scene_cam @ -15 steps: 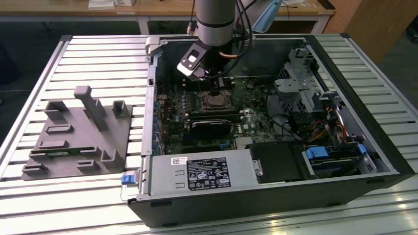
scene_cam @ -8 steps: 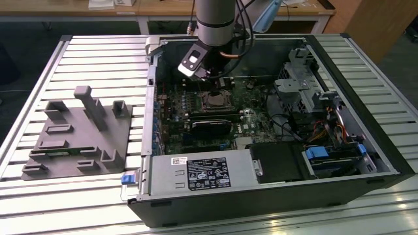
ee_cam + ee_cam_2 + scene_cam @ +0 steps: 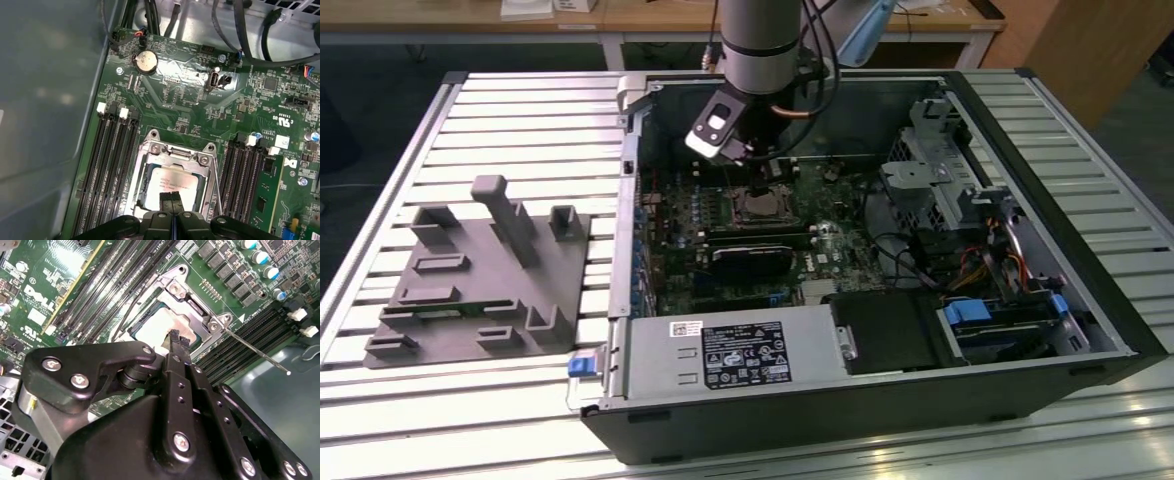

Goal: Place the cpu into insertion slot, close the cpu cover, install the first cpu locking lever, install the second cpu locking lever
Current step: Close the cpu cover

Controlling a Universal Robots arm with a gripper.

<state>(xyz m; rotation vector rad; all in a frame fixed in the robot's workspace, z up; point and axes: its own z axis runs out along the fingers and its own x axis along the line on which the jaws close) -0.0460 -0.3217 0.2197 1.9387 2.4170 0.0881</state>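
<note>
The cpu (image 3: 174,183) lies with its pale metal top up in the insertion slot (image 3: 134,331) on the green motherboard. The silvery cpu cover (image 3: 175,156) lies down around it, and the chip shows through the cover's square window. My gripper (image 3: 170,198) hovers just over the chip's near edge, its two black fingertips (image 3: 173,336) pressed together with nothing between them. A thin metal locking lever (image 3: 260,354) sticks out sideways from one socket corner. In the exterior view the gripper (image 3: 762,168) hangs inside the open computer case, straight above the cpu (image 3: 759,206).
Black memory slots (image 3: 107,170) run along both sides of the socket. A coin battery (image 3: 145,61) and cable bundles (image 3: 240,30) sit farther along the board. The case walls (image 3: 630,200) ring the work area. A grey fixture block (image 3: 474,270) rests on the slatted table at the exterior view's left.
</note>
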